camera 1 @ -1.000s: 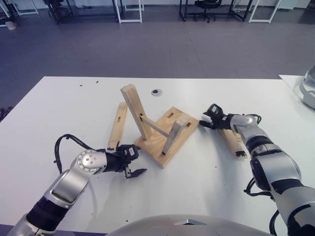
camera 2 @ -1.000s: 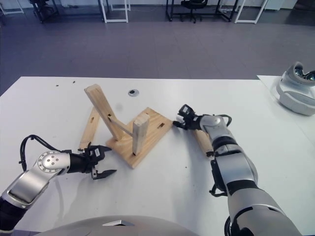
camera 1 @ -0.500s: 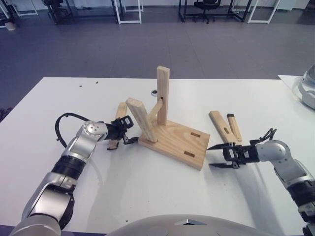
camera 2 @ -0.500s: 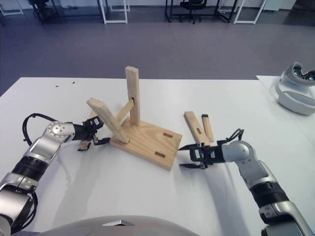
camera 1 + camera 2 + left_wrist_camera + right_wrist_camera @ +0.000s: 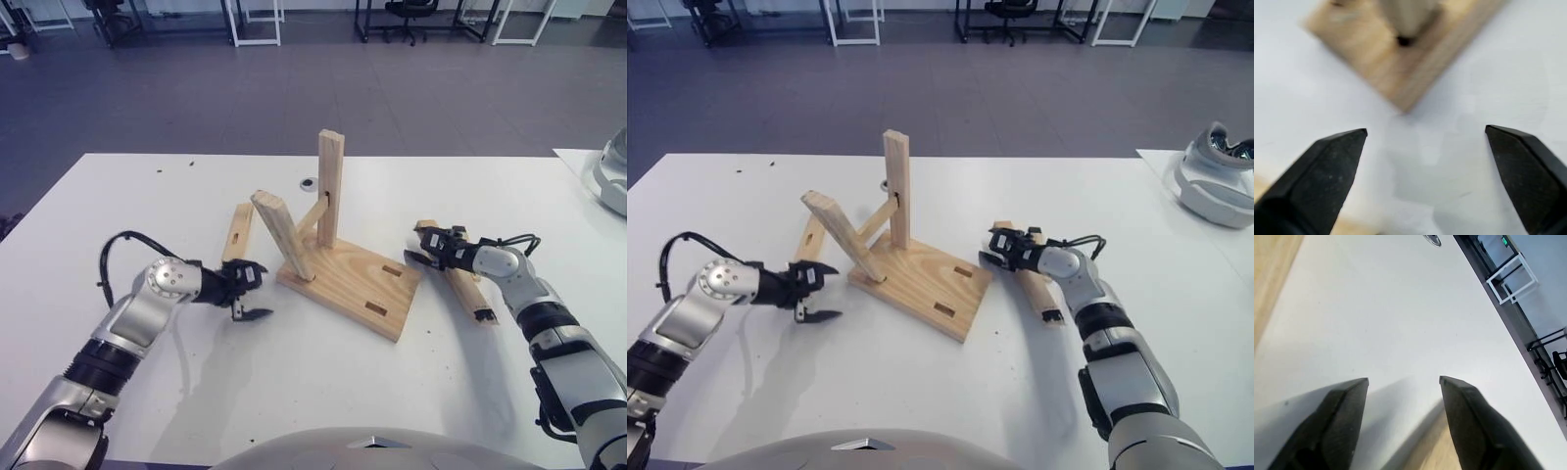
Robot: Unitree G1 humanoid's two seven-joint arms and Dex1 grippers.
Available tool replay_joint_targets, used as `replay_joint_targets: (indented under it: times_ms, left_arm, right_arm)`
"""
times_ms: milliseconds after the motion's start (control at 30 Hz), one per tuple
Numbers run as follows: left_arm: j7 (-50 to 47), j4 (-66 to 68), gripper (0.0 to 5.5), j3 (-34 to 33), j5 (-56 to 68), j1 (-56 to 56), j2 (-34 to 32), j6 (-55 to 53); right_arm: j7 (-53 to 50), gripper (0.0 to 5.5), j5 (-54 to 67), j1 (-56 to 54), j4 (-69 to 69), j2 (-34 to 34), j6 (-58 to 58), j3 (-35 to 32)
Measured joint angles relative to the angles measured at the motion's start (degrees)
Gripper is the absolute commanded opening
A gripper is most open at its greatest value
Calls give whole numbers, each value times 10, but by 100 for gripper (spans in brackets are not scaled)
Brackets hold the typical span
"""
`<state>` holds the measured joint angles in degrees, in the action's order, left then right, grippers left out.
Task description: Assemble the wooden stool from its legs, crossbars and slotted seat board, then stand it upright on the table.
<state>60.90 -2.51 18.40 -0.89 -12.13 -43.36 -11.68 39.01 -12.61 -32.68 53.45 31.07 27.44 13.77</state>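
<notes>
Two legs (image 5: 330, 186) in board (image 5: 358, 282); right gripper (image 5: 419, 248), apart, at loose leg (image 5: 462, 284): next, turn the board; left gripper (image 5: 257, 291) apart, empty.

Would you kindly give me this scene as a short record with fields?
Seat board: flat on the table, two slots empty
Fitted: upright leg and tilted leg, joined by a crossbar
Lying flat: loose left leg and loose right leg, either side of the board
Left hand: open, over the table left of the board
Right hand: open, at the loose right leg
</notes>
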Motion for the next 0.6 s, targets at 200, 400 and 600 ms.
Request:
replay_joint_targets:
  times_ms: [200, 400, 600]
  left_arm:
    - [-103, 46, 447, 42, -48, -53, 107, -15]
    - [-193, 177, 447, 22, -69, -119, 173, -11]
    - [-213, 199, 447, 16, -71, -124, 183, 6]
  right_arm:
    - [104, 274, 58, 21, -3, -4, 57, -5]
    - [155, 274, 125, 152, -191, 1, 13, -11]
    - [61, 274, 93, 217, -330, -21, -97, -19]
